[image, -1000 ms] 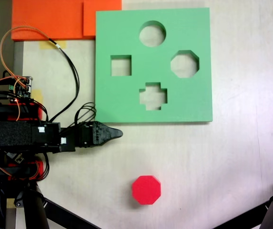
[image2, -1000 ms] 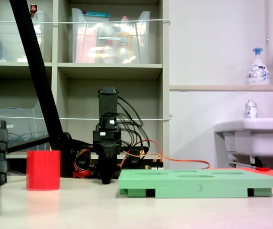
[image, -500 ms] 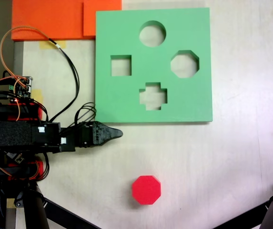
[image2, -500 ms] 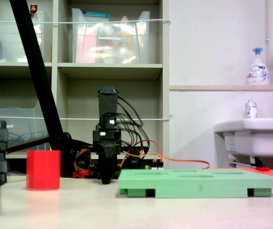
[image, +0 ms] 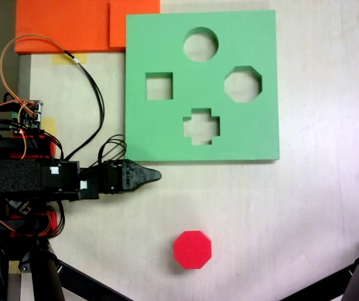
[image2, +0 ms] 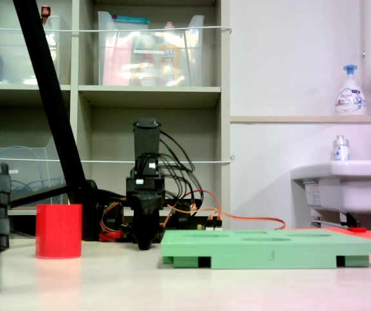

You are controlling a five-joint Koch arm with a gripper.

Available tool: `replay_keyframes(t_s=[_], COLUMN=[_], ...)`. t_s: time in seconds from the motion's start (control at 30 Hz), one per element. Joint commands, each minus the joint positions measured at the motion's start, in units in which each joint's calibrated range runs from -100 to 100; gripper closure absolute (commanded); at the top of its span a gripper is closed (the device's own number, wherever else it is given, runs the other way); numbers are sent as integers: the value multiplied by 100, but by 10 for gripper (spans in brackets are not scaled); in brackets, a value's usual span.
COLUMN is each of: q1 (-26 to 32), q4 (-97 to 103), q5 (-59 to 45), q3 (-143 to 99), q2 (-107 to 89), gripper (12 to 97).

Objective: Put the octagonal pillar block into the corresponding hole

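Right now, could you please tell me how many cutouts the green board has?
4, all seen from above in the green board: the round hole at the top, the square hole at left, the octagonal hole at right, the cross-shaped hole at the bottom.

In the fixed view from above, my gripper (image: 156,175) lies low over the table (image: 304,207), pointing right, just below the lower left corner of the foam board (image: 166,135). The octagonal pillar block (image: 192,249) stands on the table below and right of my tip, well apart from it and from the board. In the board, the octagonal hole (image: 242,83) sits at the right, the round cutout (image: 200,44) above and left of it, the square cutout (image: 158,86) at the left, the cross-shaped cutout (image: 201,126) below the middle. In the fixed view from table level, the block (image2: 58,230) stands left of my gripper (image2: 144,245), the board (image2: 272,248) right of it, shelves (image2: 146,97) behind.
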Motion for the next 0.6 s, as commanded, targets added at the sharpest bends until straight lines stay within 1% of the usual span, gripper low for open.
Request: replay_keyframes(t_s=[0.0, 0.23, 0.33, 0.5, 0.57], q1=[-15, -68, -313, -337, -552], q4=[-542, -542, -532, -551, -542], q5=[29, 78, 303, 342, 513], q3=[-108, -108, -108, -108, -108], q2=[-41, -41, -41, -41, -41], gripper=[605, 605, 603, 604, 612])
